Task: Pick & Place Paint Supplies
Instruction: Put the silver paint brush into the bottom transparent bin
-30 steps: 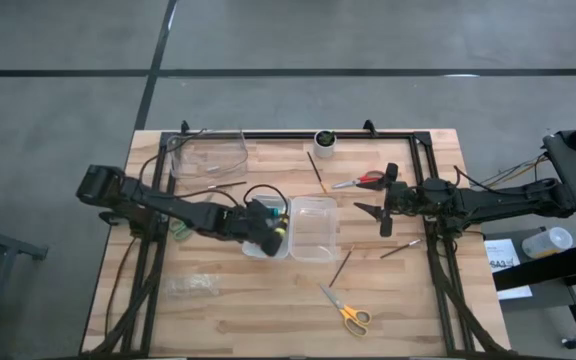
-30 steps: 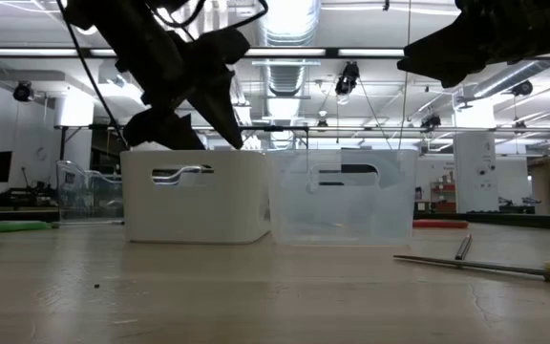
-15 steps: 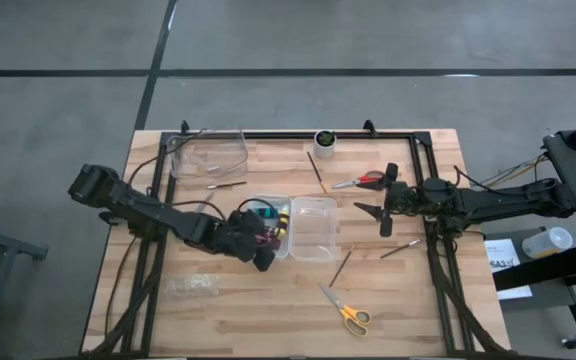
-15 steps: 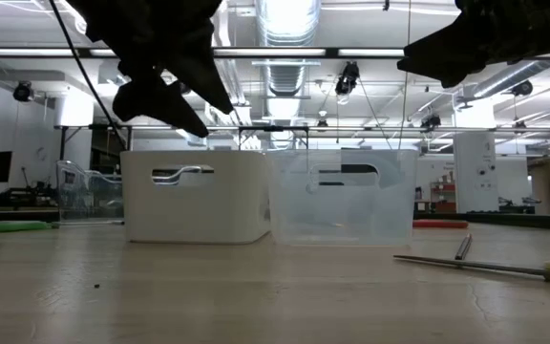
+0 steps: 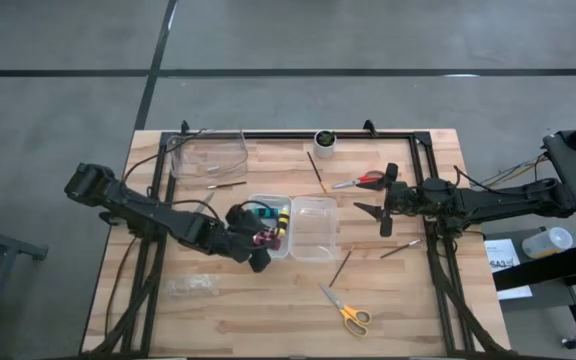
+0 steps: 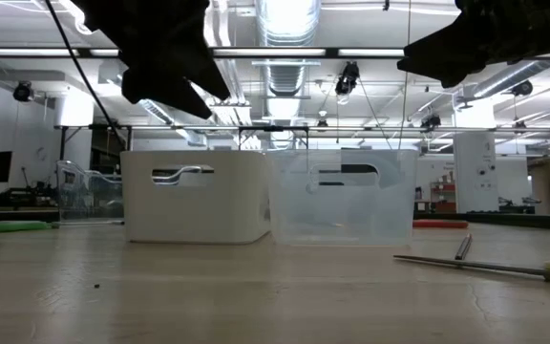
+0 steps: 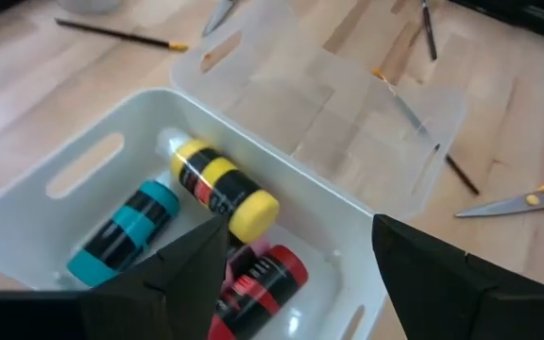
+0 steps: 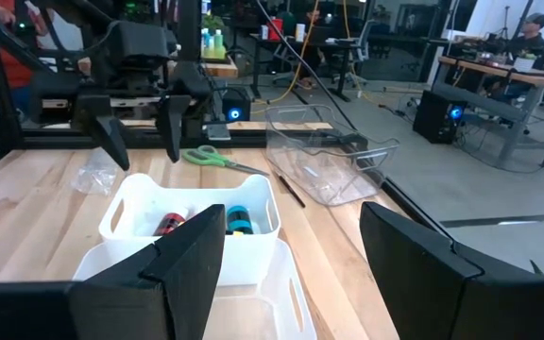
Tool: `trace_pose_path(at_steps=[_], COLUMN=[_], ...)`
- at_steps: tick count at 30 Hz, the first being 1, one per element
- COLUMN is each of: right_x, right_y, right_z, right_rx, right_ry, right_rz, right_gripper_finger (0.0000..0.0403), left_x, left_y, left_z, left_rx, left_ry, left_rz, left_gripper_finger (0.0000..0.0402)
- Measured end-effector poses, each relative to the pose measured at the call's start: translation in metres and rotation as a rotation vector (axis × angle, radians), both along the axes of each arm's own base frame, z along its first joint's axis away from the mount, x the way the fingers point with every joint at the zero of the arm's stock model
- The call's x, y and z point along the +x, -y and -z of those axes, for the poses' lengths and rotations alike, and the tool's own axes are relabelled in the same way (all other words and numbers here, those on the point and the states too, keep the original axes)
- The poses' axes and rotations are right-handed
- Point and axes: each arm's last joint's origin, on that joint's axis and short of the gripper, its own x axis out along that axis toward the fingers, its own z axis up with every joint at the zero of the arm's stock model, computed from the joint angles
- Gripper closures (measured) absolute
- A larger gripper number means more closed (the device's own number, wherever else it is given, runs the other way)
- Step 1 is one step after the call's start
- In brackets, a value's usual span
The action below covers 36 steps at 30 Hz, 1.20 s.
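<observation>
Lying inside the white bin are four paint bottles: a yellow-and-black bottle, a teal bottle beside it, and a red bottle and a pink one beside it, both partly hidden behind a finger of the left gripper. That gripper hangs over the bin's near edge with its fingers spread apart and nothing between them. Touching the white bin on its other side stands a clear bin, which looks empty, though its see-through walls make that hard to judge. Farther out on the wooden table lie the supplies not yet collected: yellow-handled scissors near the front edge, red-handled scissors close to the right gripper, and several thin brushes, one just beside the clear bin, one under the right arm, one near the small white cup at the back edge, and one in front of a clear open container at the back left. The right gripper hovers above the table to the right of the clear bin, its fingers wide apart and holding nothing. A crumpled clear bag lies near the front left of the table.
</observation>
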Motion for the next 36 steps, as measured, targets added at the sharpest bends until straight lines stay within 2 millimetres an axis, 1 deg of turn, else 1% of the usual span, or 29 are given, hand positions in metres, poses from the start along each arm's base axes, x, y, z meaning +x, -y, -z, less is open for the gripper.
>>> trace_pose_path(at_steps=[6,10,13,16,18,20,23,26,29,32,36], right_x=[0.000,0.000,0.000,0.000,0.000,0.000,0.000,0.000,0.000,0.000,0.000], right_y=[0.000,0.000,0.000,0.000,0.000,0.000,0.000,0.000,0.000,0.000,0.000], right_z=[0.000,0.000,0.000,0.000,0.000,0.000,0.000,0.000,0.000,0.000,0.000], right_rx=[0.000,0.000,0.000,0.000,0.000,0.000,0.000,0.000,0.000,0.000,0.000], right_ry=[0.000,0.000,0.000,0.000,0.000,0.000,0.000,0.000,0.000,0.000,0.000], right_rz=[0.000,0.000,0.000,0.000,0.000,0.000,0.000,0.000,0.000,0.000,0.000], right_gripper_finger=[0.0159,0.0159,0.0159,0.0159,0.0159,0.0159,0.0159,0.0159,0.0159,0.0159,0.0159], left_x=[0.000,0.001,0.001,0.003,0.005,0.007,0.011,0.013,0.012,0.008,0.000], left_y=[-0.007,-0.019,-0.027,-0.037,-0.040,-0.042,-0.041,-0.041,-0.041,-0.043,-0.055], left_z=[-0.002,-0.007,-0.009,-0.013,-0.014,-0.015,-0.013,-0.013,-0.015,-0.016,-0.021], left_rx=[0.140,0.257,0.291,0.282,0.255,0.241,0.259,0.271,0.273,0.317,0.335], left_ry=[-0.003,0.017,0.030,0.053,0.061,0.059,0.030,0.035,0.039,-0.008,-0.057], left_rz=[-0.024,-0.126,-0.187,-0.225,-0.214,-0.169,-0.081,-0.055,-0.054,-0.021,-0.036], left_gripper_finger=[0.0135,0.0135,0.0135,0.0135,0.0135,0.0135,0.0135,0.0135,0.0135,0.0135,0.0135])
